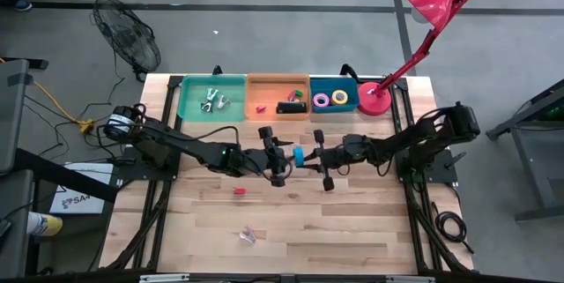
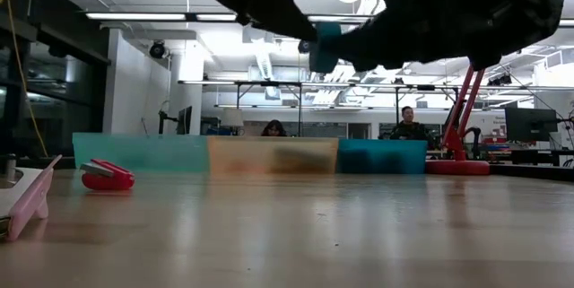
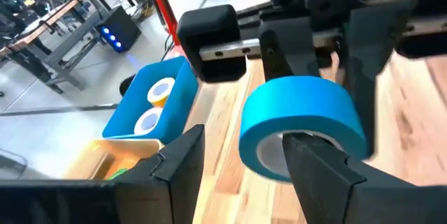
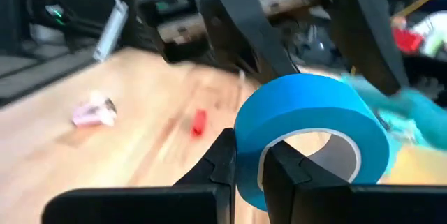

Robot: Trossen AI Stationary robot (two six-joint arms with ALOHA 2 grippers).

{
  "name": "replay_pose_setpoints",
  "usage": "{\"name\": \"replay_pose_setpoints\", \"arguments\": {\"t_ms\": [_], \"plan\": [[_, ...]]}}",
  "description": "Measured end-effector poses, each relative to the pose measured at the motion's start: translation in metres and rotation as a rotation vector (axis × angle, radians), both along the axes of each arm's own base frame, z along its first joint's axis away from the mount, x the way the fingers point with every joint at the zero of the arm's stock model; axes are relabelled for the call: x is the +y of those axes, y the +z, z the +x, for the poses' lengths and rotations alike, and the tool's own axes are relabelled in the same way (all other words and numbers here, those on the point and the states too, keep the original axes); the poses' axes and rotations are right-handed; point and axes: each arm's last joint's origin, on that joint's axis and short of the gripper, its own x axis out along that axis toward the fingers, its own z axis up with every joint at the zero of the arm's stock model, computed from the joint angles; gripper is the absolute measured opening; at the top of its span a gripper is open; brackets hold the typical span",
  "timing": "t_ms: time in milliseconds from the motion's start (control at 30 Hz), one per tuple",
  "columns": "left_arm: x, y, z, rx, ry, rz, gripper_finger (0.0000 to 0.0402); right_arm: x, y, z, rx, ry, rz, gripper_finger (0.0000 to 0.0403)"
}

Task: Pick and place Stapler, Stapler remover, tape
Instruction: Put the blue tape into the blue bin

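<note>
Wooden table (image 1: pixel 352 221) under both arms, three bins along the far edge: green bin (image 1: pixel 189 98), orange bin (image 1: pixel 264 89) holding the stapler (image 1: pixel 290 107), blue bin (image 1: pixel 348 85) with tape rolls (image 1: pixel 330 100). Mid-table, left gripper (image 1: pixel 285 155), jaws spread apart around the light blue tape (image 1: pixel 300 155). Right gripper (image 1: pixel 317 158), jaws pinched shut on that roll's wall, held off the table.

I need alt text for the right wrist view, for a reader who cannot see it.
The right gripper is shut on the wall of a light blue tape roll above the wooden table. The left gripper's open fingers flank the roll behind it.
</note>
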Motion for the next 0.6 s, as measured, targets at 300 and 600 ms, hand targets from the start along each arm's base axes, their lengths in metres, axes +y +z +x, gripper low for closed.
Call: {"name": "replay_pose_setpoints", "arguments": {"t_ms": [300, 600], "plan": [[0.001, -0.008, -0.006, 0.111, 0.032, 0.020, 0.0193, -0.028, 0.005, -0.017, 0.196, -0.247, -0.008, 0.0029], [0.007, -0.020, -0.016, 0.214, 0.178, 0.050, 0.0193, -0.083, 0.026, -0.051, 0.398, -0.560, 0.040, 0.0029]]}}
